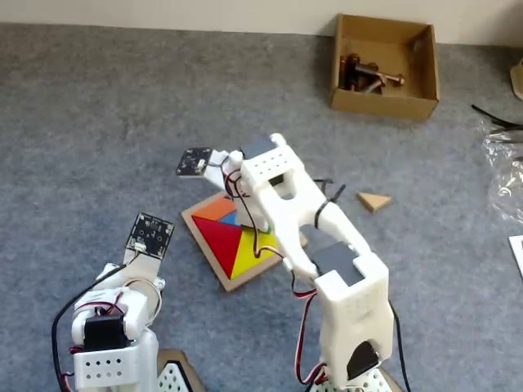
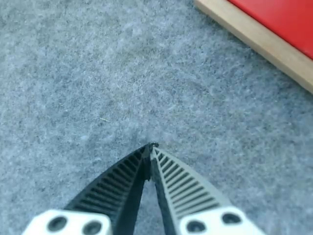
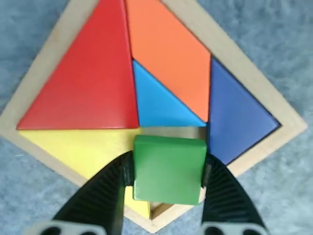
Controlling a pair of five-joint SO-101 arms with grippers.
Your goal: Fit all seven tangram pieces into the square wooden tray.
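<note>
The square wooden tray [image 1: 204,241] [image 3: 39,81] lies on the grey carpet, holding a red triangle [image 3: 85,83], orange piece [image 3: 168,63], light blue triangle [image 3: 159,100], dark blue triangle [image 3: 234,115] and yellow triangle [image 3: 83,149]. My right gripper [image 3: 168,171] is opening around a green square [image 3: 168,169], just above the tray's open slot. A plain wooden triangle [image 1: 374,200] lies on the carpet to the right of the tray. My left gripper [image 2: 149,152] is shut and empty over bare carpet, beside the tray's edge [image 2: 254,39].
A cardboard box [image 1: 384,65] with metal parts stands at the back right. Cables and a clear plastic bag [image 1: 507,163] lie at the right edge. The right arm [image 1: 302,220] reaches over the tray. Open carpet stretches to the left and back.
</note>
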